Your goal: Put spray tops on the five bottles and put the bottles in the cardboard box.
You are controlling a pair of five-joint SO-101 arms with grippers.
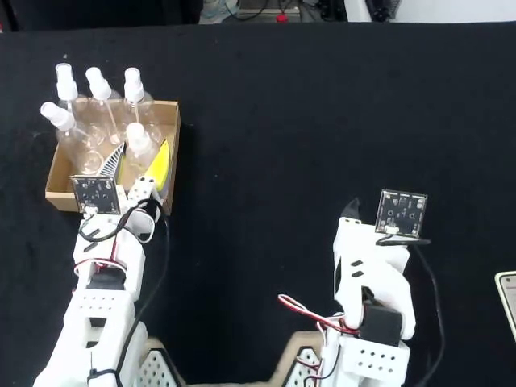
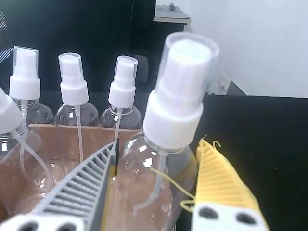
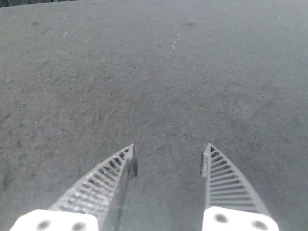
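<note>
The cardboard box [image 1: 55, 184] sits at the table's far left with several clear bottles standing in it, each wearing a white spray top. Three stand in the back row [image 1: 98, 87] and one at the left [image 1: 58, 121]. The front right bottle [image 1: 139, 143] stands upright between the grey and yellow fingers of my left gripper [image 1: 143, 151], which is shut on it. In the left wrist view that bottle [image 2: 163, 159] is close up inside the left gripper [image 2: 160, 143], with the other tops [image 2: 73, 86] and the box wall [image 2: 48, 139] behind. My right gripper [image 1: 355, 216] hovers open over bare black cloth, also in its own view [image 3: 169, 148].
Black cloth covers the table [image 1: 290, 121]. A white flat object [image 1: 508, 300] lies at the right edge. Wide free room lies between the box and the right arm.
</note>
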